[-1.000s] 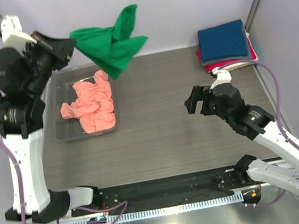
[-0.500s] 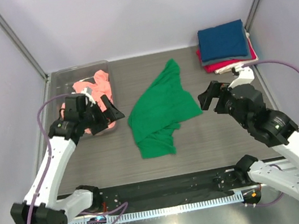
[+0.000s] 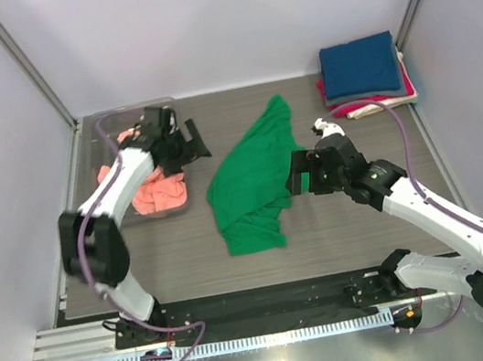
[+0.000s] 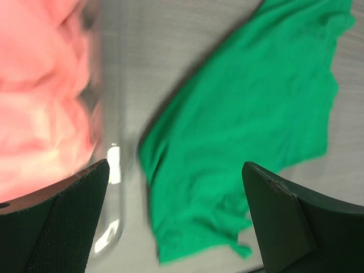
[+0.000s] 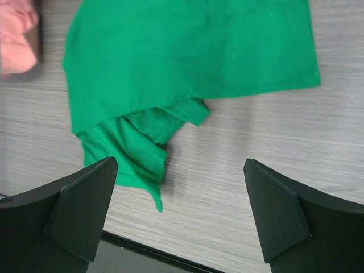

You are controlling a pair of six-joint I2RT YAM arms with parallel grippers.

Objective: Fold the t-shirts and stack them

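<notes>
Green t-shirt lies rumpled and unfolded on the table in the top view, between the clear bin holding a salmon-pink tee and the folded navy tee (far right corner). Left gripper hovers beside the bin, and the right gripper sits at the shirt's right edge. Left wrist view: jaws spread wide, shirt below. Right wrist view: jaws likewise spread, above the bunched hem.

Green tee lies rumpled (unfolded) on table.
</notes>
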